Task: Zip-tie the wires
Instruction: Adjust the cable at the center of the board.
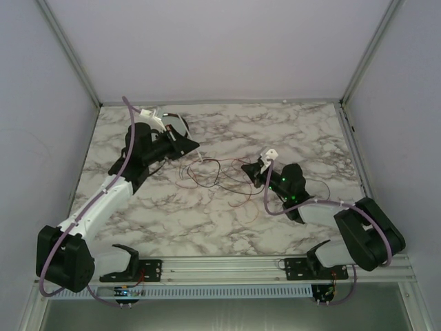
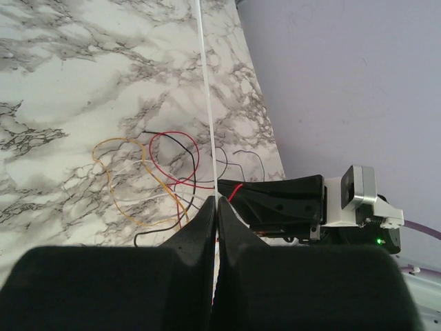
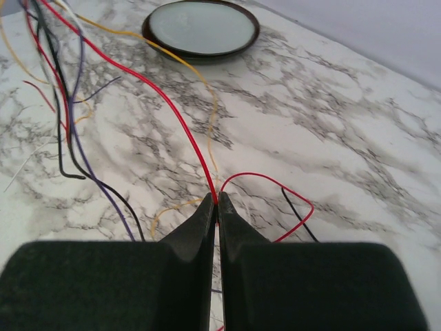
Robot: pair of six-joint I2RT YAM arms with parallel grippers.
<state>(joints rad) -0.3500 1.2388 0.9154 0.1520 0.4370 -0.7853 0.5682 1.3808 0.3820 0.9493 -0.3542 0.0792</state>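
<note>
**A:** So where could this fall apart? Left gripper [image 2: 215, 201] has its jaws pinched flat on a thin white strip, which I take to be the tie [image 2: 207, 103]. Right gripper [image 3: 217, 200] is clamped on just one red wire [image 3: 176, 117].

**B:** Yeah, that single strand is my worry. The wires [image 1: 213, 176] hang gathered at the lower end of the tie, above the table [image 1: 289, 138], their ends fanned out between the two grippers. Pull the red one and the others probably won't follow. Or the loops snag and it all drags into a knot.

**A:** And the tie looks long and floppy. It runs out from the fingertips across the marble, so the far tip could wander.

**B:** Plus both holds are right at the fingertips. Hair-thin wire in flat pads might slip on any sideways tug, and so might the strip if it twists.

**A:** The grippers are close too, nearly nose to nose in the left wrist view. Bump risk.

**B:** Dish [image 3: 200, 27] is well apart at the back, so no issue there. Can't tell whether the tie has been pulled tight.
</note>
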